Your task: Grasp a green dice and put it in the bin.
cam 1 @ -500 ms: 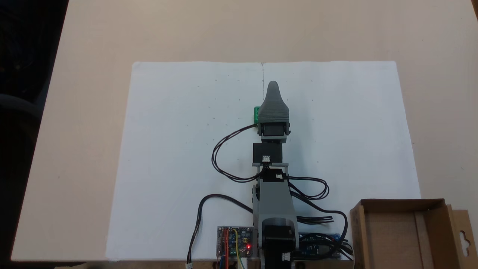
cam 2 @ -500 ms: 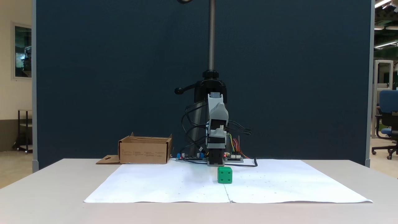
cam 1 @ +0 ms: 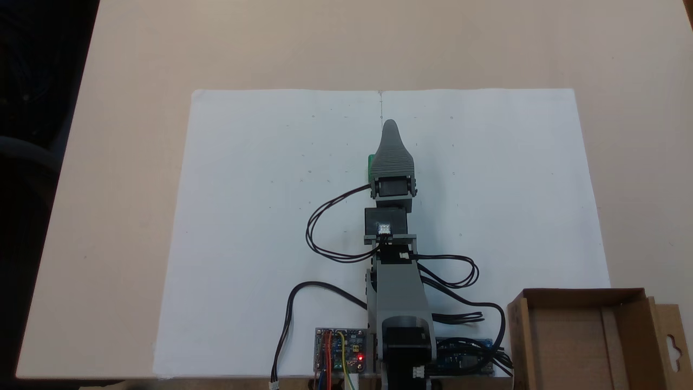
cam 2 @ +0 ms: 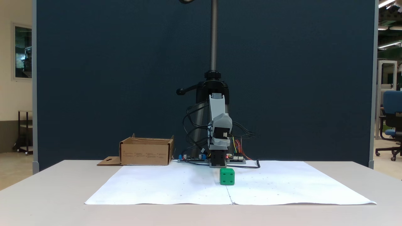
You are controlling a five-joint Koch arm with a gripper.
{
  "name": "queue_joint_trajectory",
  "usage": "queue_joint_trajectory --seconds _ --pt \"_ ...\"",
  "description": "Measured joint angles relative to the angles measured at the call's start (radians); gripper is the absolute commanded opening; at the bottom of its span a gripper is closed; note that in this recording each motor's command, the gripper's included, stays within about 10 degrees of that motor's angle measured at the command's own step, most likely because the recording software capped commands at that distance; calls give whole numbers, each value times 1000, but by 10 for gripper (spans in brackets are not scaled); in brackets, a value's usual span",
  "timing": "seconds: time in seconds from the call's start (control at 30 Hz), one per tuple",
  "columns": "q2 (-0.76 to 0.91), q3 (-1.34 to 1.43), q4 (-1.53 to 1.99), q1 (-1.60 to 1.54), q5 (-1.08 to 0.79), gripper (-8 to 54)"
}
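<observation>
Claw [cam 1: 391, 130] in the top-down fixed view: we see one grey ribbed shell tapering to a single tip, pointing up-frame along the paper's centre crease. The jaws lie one behind the other, so we can't tell whether it's open or closed, or if it has hold of anything. The dice [cam 1: 371, 165] peeks out as a thin green sliver at the shell's left edge, on the paper [cam 1: 260, 216]; the rest is hidden under the arm. The bin [cam 1: 584, 338] sits at bottom right, partly off the paper, well apart from the dice, w/ its hang-hole flap on the right side. Black cables loop beside the arm; a circuit board [cam 1: 341, 357] w/ a red LED lies by the base.

In the front fixed view, we see the arm reaching forward, w/ the claw [cam 2: 218, 163] raised above the dice [cam 2: 227, 176]; jaw gap not readable here either. The dice rests on the paper near the crease, under the arm, pips facing us. The bin [cam 2: 146, 152] stands at left on the table [cam 2: 47, 194], near the paper's far corner, flap flat beside it. A dark blue panel stands behind.
</observation>
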Motion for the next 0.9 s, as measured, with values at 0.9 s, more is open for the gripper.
queue_joint_trajectory --seconds 0.9 --pt "-2 -2 -11 9 -2 429"
